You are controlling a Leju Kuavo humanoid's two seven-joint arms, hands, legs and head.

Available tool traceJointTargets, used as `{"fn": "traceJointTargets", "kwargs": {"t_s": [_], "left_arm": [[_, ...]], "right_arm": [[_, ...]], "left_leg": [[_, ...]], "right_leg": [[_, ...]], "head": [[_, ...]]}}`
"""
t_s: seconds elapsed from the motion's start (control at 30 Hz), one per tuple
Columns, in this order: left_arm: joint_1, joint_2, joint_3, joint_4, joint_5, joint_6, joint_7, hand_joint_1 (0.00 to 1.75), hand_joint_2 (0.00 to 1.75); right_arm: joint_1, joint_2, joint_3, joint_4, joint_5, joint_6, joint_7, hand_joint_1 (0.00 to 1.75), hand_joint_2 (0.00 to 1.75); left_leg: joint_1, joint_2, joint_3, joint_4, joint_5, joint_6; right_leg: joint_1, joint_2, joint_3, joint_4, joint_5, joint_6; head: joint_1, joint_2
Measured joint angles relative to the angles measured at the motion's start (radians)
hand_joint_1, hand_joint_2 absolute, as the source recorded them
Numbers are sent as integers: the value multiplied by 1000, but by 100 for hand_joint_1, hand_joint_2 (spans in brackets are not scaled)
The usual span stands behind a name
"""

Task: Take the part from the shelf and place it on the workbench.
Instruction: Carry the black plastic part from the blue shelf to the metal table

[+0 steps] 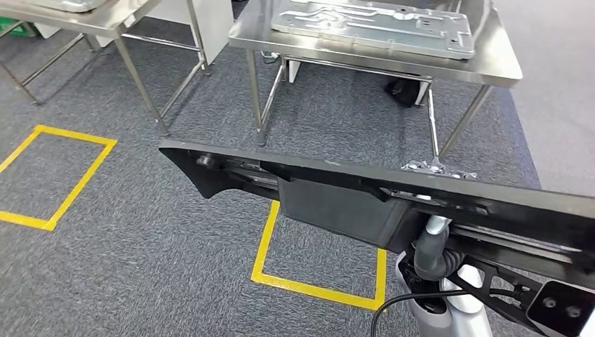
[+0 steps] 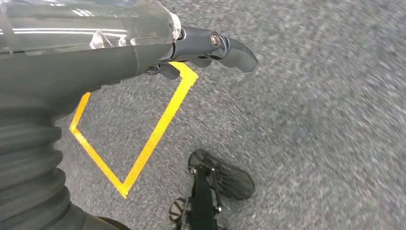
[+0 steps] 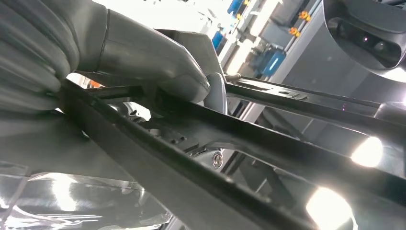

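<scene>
The part [image 1: 337, 200] is a long black plastic panel that runs across the lower head view, tilted down to the right. My right hand [image 3: 158, 67] grips it, the thumb pressing on its upper edge, and the black bar [image 3: 201, 158] runs close past the wrist camera. My right arm [image 1: 431, 246] rises under the part. The steel workbench [image 1: 491, 67] stands ahead, beyond the part. My left hand [image 2: 210, 48] hangs over the grey carpet and holds nothing, its fingers loosely apart.
A ribbed grey metal plate [image 1: 372, 24] lies on the workbench. A second steel table [image 1: 105, 21] stands at the far left. Yellow tape squares [image 1: 323, 284] [image 1: 59, 175] mark the carpet before the tables, and one tape square [image 2: 158, 129] lies below my left hand.
</scene>
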Motion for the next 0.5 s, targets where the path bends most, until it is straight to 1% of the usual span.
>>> {"fn": "traceJointTargets", "kwargs": {"t_s": [0.03,0.07,0.1,0.13,0.17,0.2,0.23,0.27,0.3,0.33,0.37,0.4,0.43,0.47,0.5], "left_arm": [[0,-1,0,0,0,-3,-2,0,175],[-1,-1,-1,0,-1,-5,-4,0,175],[-1,-1,-1,0,-1,-8,-6,0,175],[-1,-1,-1,0,-1,-9,-7,0,175],[-2,-1,-1,0,-1,-10,-8,0,175],[-5,-1,-1,0,-1,-11,-9,0,175],[-7,-1,-1,0,0,-11,-10,0,175],[-8,-2,-1,0,0,-12,-10,0,175],[-8,-3,-2,0,0,-13,-11,0,175],[-5,-3,-2,0,0,-13,-11,0,175],[-2,-3,-2,0,0,-13,-11,0,175],[1,-3,-2,0,0,-13,-12,0,175],[2,-3,-2,0,1,-13,-13,0,175],[2,-3,-1,0,2,-14,-15,0,175],[1,-3,-1,0,3,-15,-17,0,175]], "right_arm": [[-1,0,0,1,4,-1,0,175,175],[-1,0,0,2,9,-2,0,175,175],[-2,1,0,3,13,-3,0,175,175],[-2,1,0,4,15,-4,0,175,175],[-1,2,0,5,17,-5,0,175,175],[0,2,0,5,17,-5,0,175,175],[0,2,0,5,18,-5,0,175,175],[-1,4,0,5,19,-5,-1,175,175],[-1,6,0,6,20,-5,-1,175,175],[-1,8,0,6,22,-5,-1,175,175],[0,10,0,7,23,-5,-1,175,175],[1,10,0,8,26,-5,-1,175,175],[2,11,0,9,28,-6,-1,175,175],[2,11,0,9,30,-7,-1,175,175],[2,13,0,10,33,-9,-1,175,175]], "left_leg": [[-2,10,5,1,-5,-5],[-4,19,10,2,-9,-11],[-7,29,14,3,-14,-17],[-10,39,17,3,-17,-24],[-10,50,21,1,-20,-29],[-8,50,24,3,-25,-35],[-6,35,22,15,-36,-40],[-4,11,11,45,-56,-43],[-2,-19,-13,97,-86,-45],[-2,-43,-47,166,-118,-46],[-2,-54,-83,235,-144,-46],[-3,-59,-112,284,-152,-46],[-3,-61,-126,297,-141,-44],[-3,-63,-122,273,-111,-41],[-3,-71,-102,212,-67,-36]], "right_leg": [[4,-23,36,-70,26,-3],[7,-41,64,-124,44,-9],[11,-52,77,-153,50,-16],[16,-50,78,-159,46,-23],[15,-36,76,-159,47,-31],[14,-24,77,-160,47,-37],[11,-12,79,-162,47,-44],[9,-1,81,-165,48,-50],[6,10,83,-167,48,-56],[7,22,84,-167,48,-60],[9,36,84,-166,47,-63],[11,51,85,-166,47,-64],[13,66,87,-165,46,-64],[14,80,89,-164,45,-64],[14,95,92,-163,43,-63]], "head": [[0,0],[0,0],[0,0],[0,0],[0,0],[0,0],[0,0],[0,0],[0,0],[0,0],[0,0],[0,0],[0,0],[0,0],[0,0]]}}
